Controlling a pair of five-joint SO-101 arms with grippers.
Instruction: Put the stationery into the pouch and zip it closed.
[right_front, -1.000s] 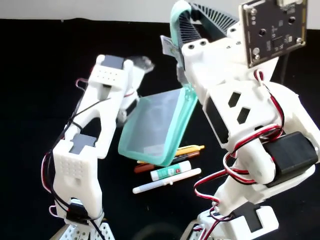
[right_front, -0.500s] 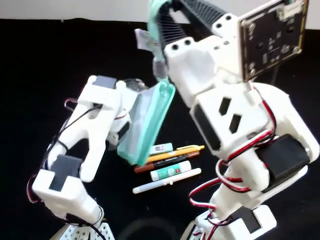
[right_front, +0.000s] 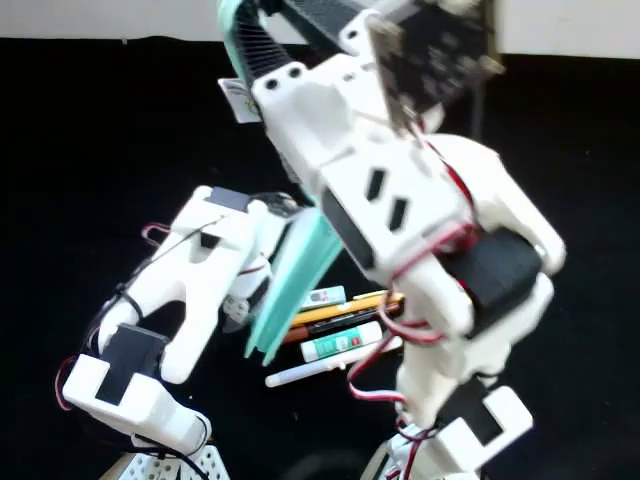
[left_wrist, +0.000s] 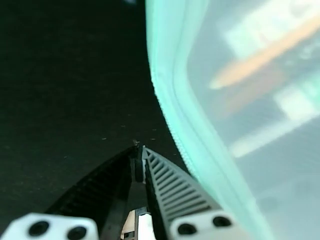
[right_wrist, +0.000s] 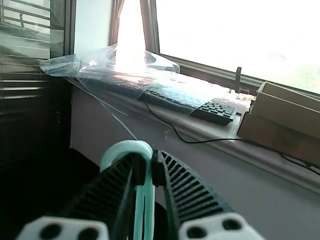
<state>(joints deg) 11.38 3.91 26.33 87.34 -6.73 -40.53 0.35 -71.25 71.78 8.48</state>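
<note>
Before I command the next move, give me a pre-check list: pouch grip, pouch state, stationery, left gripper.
1. Grip: right gripper shut on the pouch loop: ok.
2. The pouch hangs edge-on from that loop, next to the stationery: ok.
3. Pouch mouth open: cannot tell.
4. Stationery inside the pouch: not ok. It lies on the table.
5. Left gripper free: ok. It is shut beside the pouch's teal edge, with nothing seen between its fingers.
</note>
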